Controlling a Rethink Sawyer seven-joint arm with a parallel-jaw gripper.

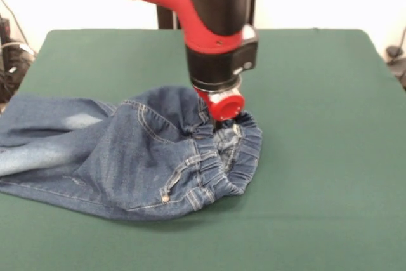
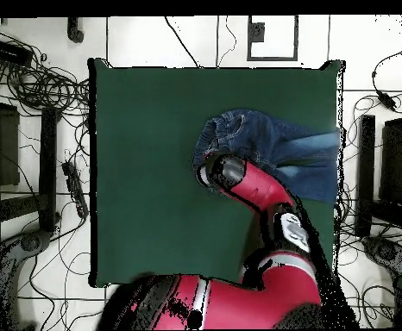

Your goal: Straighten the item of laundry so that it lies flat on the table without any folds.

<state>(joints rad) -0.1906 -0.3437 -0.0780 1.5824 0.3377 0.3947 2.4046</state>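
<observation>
The small blue denim jeans (image 1: 127, 157) lie crumpled on the dark green table (image 1: 317, 93), left of centre in the front view. The gathered waistband (image 1: 235, 157) bulges up and gapes at the right end, with a brass button (image 1: 165, 198) near the front. The legs with faded patches run left to the table's edge. My gripper (image 1: 222, 118) comes down onto the waistband's far rim and is hidden by the red wrist cap and the cloth. In the overhead view the jeans (image 2: 273, 146) lie at the table's (image 2: 144, 172) right side, with the arm's end (image 2: 217, 170) over the waistband.
The red and black arm (image 1: 209, 11) fills the top centre of the front view. In the overhead view, cables (image 2: 40, 86) and black stands (image 2: 364, 172) lie on the floor around the table. Wide green cloth shows to the right of the jeans in the front view.
</observation>
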